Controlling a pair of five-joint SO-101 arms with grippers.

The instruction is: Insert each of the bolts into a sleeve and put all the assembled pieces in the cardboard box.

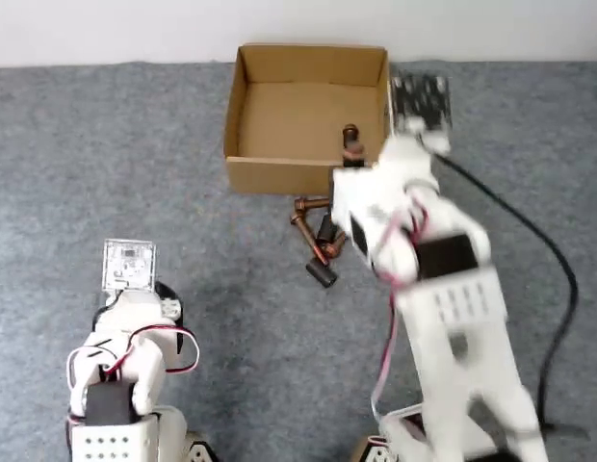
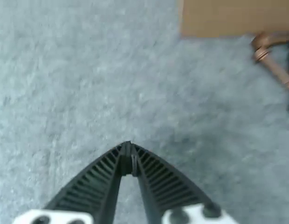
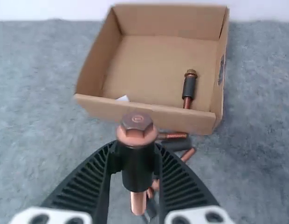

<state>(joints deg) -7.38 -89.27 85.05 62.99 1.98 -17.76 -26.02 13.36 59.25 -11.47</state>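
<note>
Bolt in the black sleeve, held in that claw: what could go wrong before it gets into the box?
1. The right gripper clamps the sleeve, not the bolt; if tipped, the bolt might slide out.
2. The front wall of the cardboard box stands just ahead; a low carry could bump it and shift the box.
3. The arm could scatter the loose bolts lying before that wall.

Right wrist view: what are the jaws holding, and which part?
The right gripper holds a bolt already in its sleeve, jaws pinching the black sleeve, not the copper head.
</note>
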